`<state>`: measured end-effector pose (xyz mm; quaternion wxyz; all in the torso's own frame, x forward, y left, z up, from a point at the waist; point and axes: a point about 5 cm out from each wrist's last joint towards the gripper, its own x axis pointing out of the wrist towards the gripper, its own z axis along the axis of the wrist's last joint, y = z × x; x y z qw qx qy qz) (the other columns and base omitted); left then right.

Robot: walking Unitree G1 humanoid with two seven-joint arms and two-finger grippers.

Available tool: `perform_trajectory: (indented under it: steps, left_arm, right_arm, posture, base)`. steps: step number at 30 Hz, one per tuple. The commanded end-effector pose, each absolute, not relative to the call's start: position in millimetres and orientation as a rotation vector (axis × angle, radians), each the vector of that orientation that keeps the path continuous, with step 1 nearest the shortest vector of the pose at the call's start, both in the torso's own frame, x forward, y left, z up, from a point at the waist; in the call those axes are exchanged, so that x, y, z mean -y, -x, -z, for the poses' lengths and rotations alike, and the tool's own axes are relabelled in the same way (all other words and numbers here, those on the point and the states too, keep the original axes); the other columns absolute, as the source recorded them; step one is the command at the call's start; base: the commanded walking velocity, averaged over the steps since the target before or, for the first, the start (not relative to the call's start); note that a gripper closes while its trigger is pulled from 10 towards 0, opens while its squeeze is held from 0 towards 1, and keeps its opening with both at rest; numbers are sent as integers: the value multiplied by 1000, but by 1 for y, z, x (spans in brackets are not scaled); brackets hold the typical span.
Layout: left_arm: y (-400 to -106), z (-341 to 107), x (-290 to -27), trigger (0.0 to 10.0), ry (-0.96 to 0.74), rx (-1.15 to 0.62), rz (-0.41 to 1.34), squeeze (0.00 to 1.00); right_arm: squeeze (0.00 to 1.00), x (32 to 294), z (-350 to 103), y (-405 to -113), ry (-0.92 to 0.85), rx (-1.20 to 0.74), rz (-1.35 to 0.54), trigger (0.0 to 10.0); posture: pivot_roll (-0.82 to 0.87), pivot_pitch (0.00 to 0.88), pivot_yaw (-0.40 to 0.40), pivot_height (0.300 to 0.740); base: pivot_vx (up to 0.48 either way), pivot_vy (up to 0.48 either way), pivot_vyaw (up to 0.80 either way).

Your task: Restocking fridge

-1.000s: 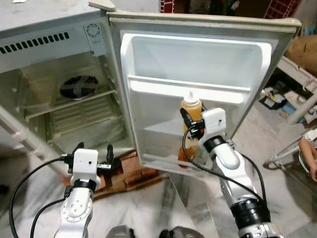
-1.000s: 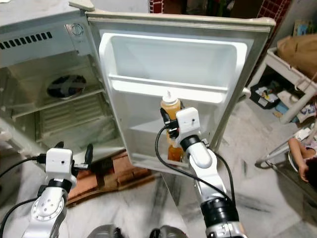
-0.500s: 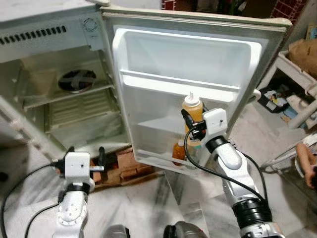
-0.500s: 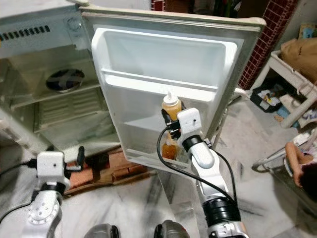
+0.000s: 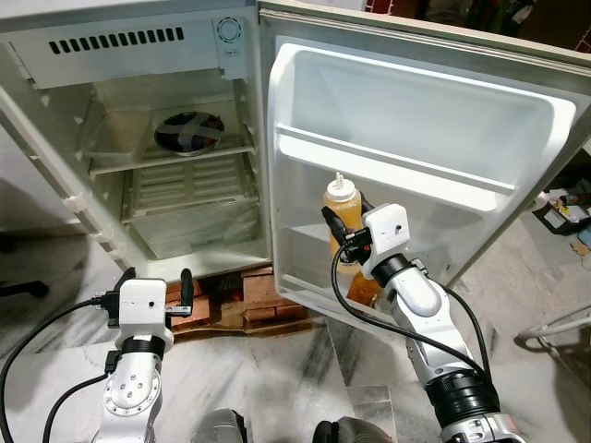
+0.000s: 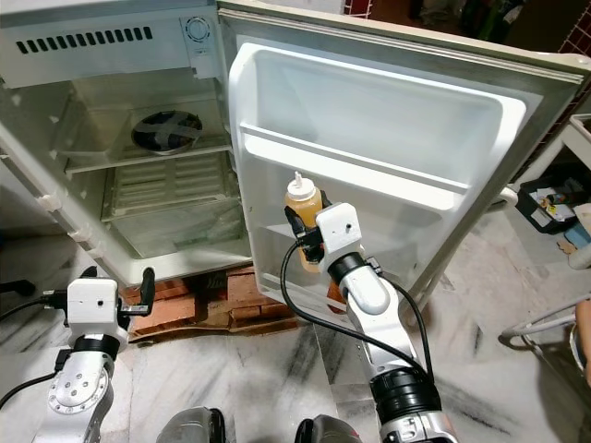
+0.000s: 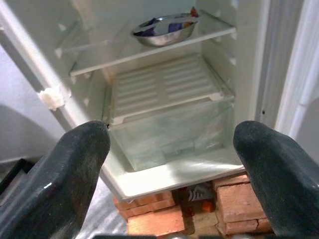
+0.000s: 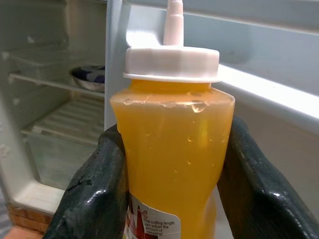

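My right gripper (image 5: 344,235) is shut on a squeeze bottle (image 5: 339,214) of yellow-orange liquid with a white nozzle cap. It holds the bottle upright in front of the open fridge door (image 5: 416,157), just above the door's lower shelf (image 5: 309,242). In the right wrist view the bottle (image 8: 172,139) sits between both black fingers (image 8: 92,189). A second, darker orange bottle (image 5: 362,288) stands in the bottom door shelf. My left gripper (image 5: 155,281) is open and low, facing the fridge's inside; its fingers (image 7: 65,174) hold nothing.
A steel bowl (image 7: 163,30) rests on the fridge's upper glass shelf. Below it is a clear crisper drawer (image 7: 169,134). The fridge stands on red bricks (image 5: 249,300) on a marble floor. Clutter (image 6: 549,203) lies to the right of the door.
The whole picture has shifted right, so the camera turned toward the fridge's inside. My right gripper still holds the bottle by the door's lower shelf; the left gripper stays low and open.
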<state>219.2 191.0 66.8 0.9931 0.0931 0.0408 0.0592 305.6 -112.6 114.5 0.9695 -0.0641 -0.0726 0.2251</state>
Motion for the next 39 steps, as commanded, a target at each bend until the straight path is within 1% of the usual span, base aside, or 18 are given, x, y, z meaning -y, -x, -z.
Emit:
perform_trajectory:
  steps: [1, 3, 12, 21, 34, 39]
  left_arm:
    - [-220, -68, -191, 10000, -186, -76, -112, 0]
    - [-220, -68, -191, 10000, -184, -76, -111, 0]
    - [-222, -67, -188, 10000, -177, -74, -104, 0]
    - [-224, -63, -186, 10000, -175, -109, -81, 0]
    - [-226, -64, -186, 10000, -170, -94, -52, 0]
    - [-226, -64, -185, 10000, -169, -95, -45, 0]
  right_arm:
    - [0, 108, -118, -304, 109, 171, -487, 10000]
    - [0, 106, -120, -303, 94, 179, -506, 10000]
    - [0, 103, -120, -300, 96, 182, -542, 10000]
    - [0, 102, -120, -301, 100, 184, -554, 10000]
    - [0, 104, -119, -300, 85, 176, -543, 10000]
    - [0, 103, -119, -301, 87, 177, -541, 10000]
  posture:
    - [16, 110, -13, 740]
    - [14, 106, -13, 740]
    - [9, 106, -17, 740]
    - [9, 99, -17, 740]
    - [7, 97, -13, 740]
    - [7, 96, -13, 740]
  base:
    - [0, 0, 0]
    - [0, 0, 0]
    - [259, 0, 0]
    - [0, 0, 0]
    - [0, 0, 0]
    - [242, 0, 0]
